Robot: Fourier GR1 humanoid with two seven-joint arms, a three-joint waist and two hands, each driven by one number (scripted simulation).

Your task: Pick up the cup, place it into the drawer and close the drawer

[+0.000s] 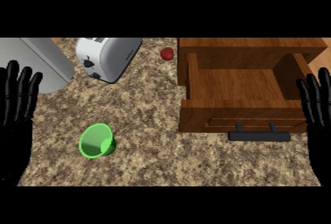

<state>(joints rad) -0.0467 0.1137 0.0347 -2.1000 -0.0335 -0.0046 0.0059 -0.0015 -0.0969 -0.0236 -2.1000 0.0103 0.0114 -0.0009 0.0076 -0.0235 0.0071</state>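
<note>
A green cup [97, 141] stands upright on the speckled counter [155, 162], lower left of the middle, its mouth turned up. At the right a wooden drawer [239, 83] stands pulled out and holds nothing; its black handle [259, 135] juts from the front panel. My left hand [15, 98] rests open at the left edge, fingers up, well left of the cup. Along the right edge my right hand [317, 103] rests open too, beside the drawer's right wall.
A silver toaster [107, 57] stands at the back, left of the drawer. A grey appliance [39, 61] fills the back left corner. A small red fruit [167, 53] sits behind, between toaster and drawer.
</note>
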